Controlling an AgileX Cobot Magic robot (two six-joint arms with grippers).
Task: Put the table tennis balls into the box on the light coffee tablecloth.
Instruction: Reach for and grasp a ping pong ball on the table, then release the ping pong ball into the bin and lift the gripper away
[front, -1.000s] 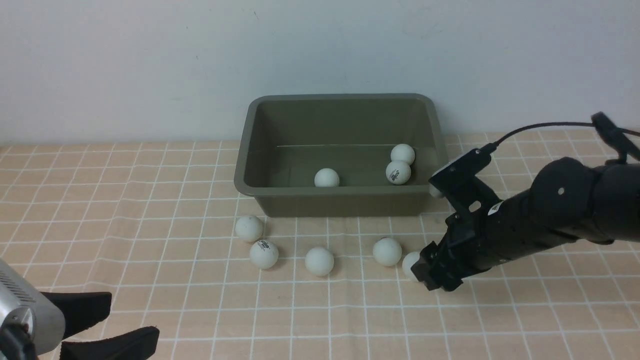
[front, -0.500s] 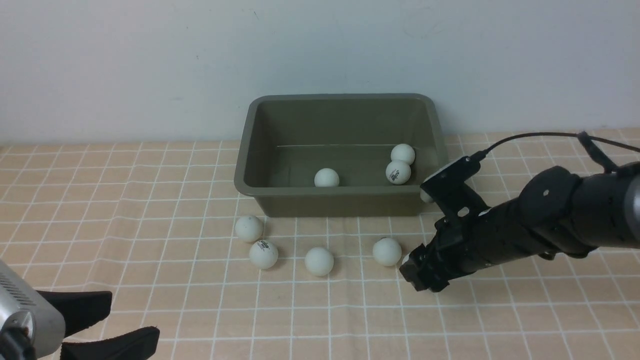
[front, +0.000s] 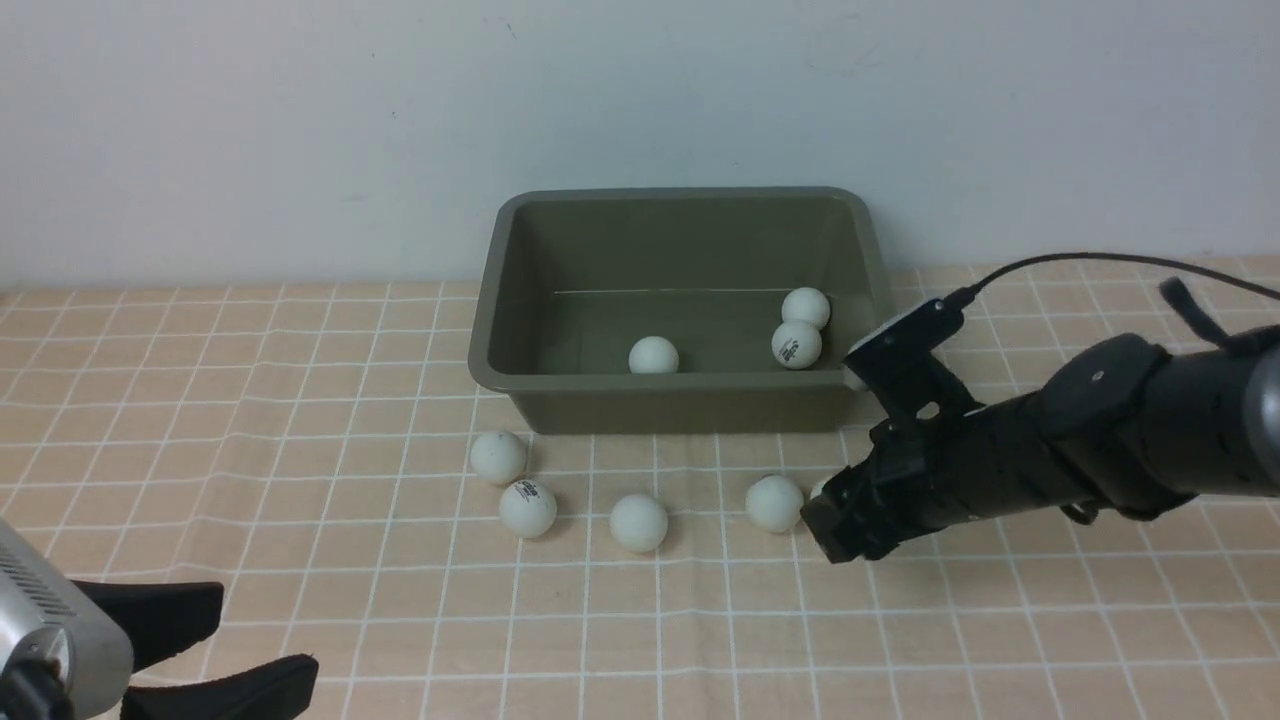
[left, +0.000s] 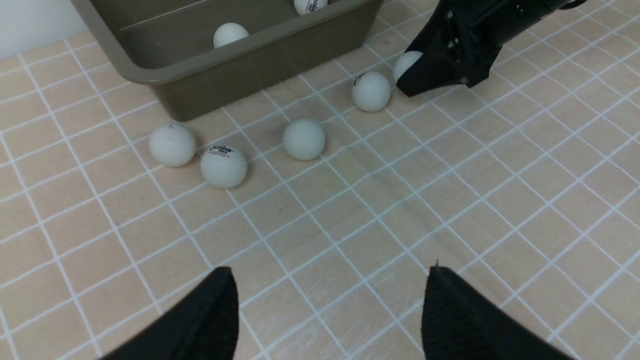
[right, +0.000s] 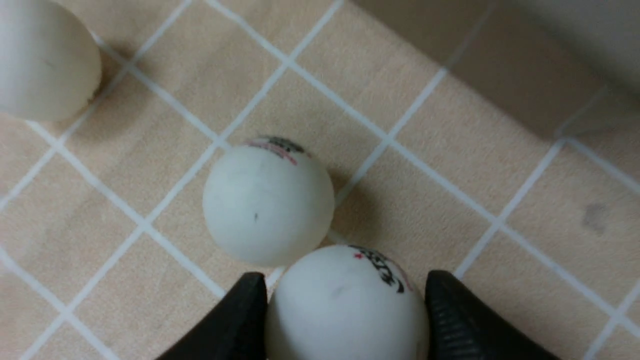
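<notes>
Right gripper (front: 822, 518) shifted left, now pinching a ball (right: 345, 305), left gripper (left: 332, 280) wide, box (front: 680, 383) holding three balls (front: 654, 355)

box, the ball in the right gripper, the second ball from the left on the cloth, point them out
box (front: 680, 408), front view, on its near outer wall
gripped ball (right: 345, 305), right wrist view, middle of its visible face
second ball from the left (front: 527, 508), front view, its centre

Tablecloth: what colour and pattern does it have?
The tablecloth is peach-beige with a thin white grid of squares, clearest in the left wrist view.
</notes>
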